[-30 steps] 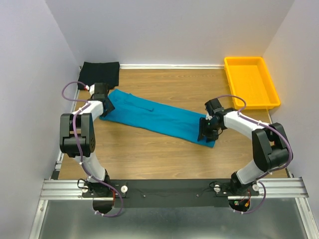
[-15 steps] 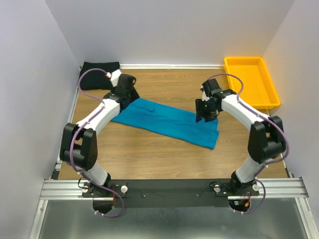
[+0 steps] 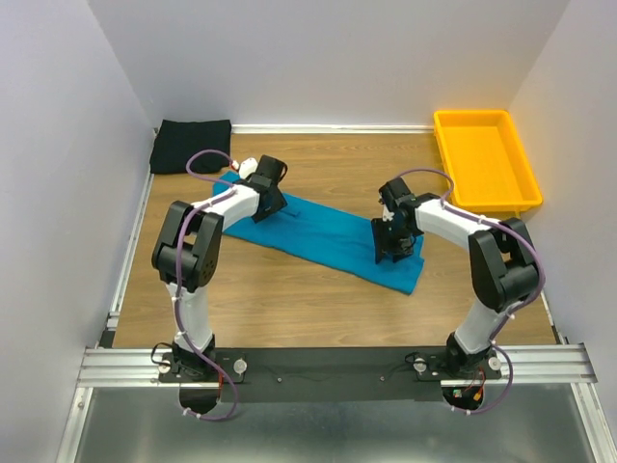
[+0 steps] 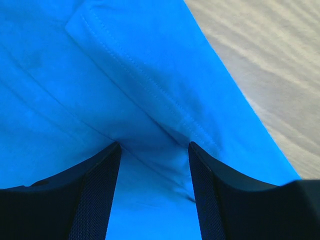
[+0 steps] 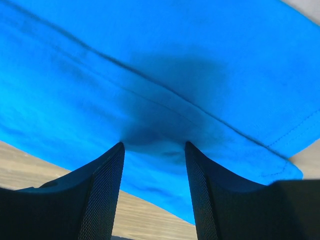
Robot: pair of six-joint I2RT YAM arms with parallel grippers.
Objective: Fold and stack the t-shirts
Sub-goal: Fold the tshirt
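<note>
**On the wooden table (image 3: 289, 309), mid-fold: one teal t-shirt, both grippers newly re-placed**

Item 1. Teal t-shirt (image 3: 328, 236). It lies as a long narrow band, slanting from far left to near right across the middle of the table. The knit is soft and matte, with shallow creases running lengthwise. A sleeve (image 4: 145, 85) is folded flat on top, its hem double-stitched.

Item 2. Black t-shirt (image 3: 191, 145). A compact dark bundle in the far-left corner, well apart from both arms.

Item 3. Yellow tray (image 3: 482, 159). Rigid, glossy and rectangular, against the right wall (not part of the job).

Change noted. A second ago each arm sat at an outer end of the band. Half a second ago both had lifted toward the far side. Now both are down again, further inward. The left gripper (image 4: 154, 146) rests over the sleeve near the band's far edge. The right gripper (image 5: 154, 146) is on the cloth just short of the near-right end. The band itself has barely shifted.

Claws. Both stand about half spread, with the jaw tips pressed onto flat cloth. Fabric shows unbroken between them and nothing is pinched or held.

Reading. The lengthwise folds look done, and this re-placing probably sets up fresh pinch points for a crosswise fold. Stacking is not yet begun. The thin knit may slip or drag if only the top layer is caught.
</note>
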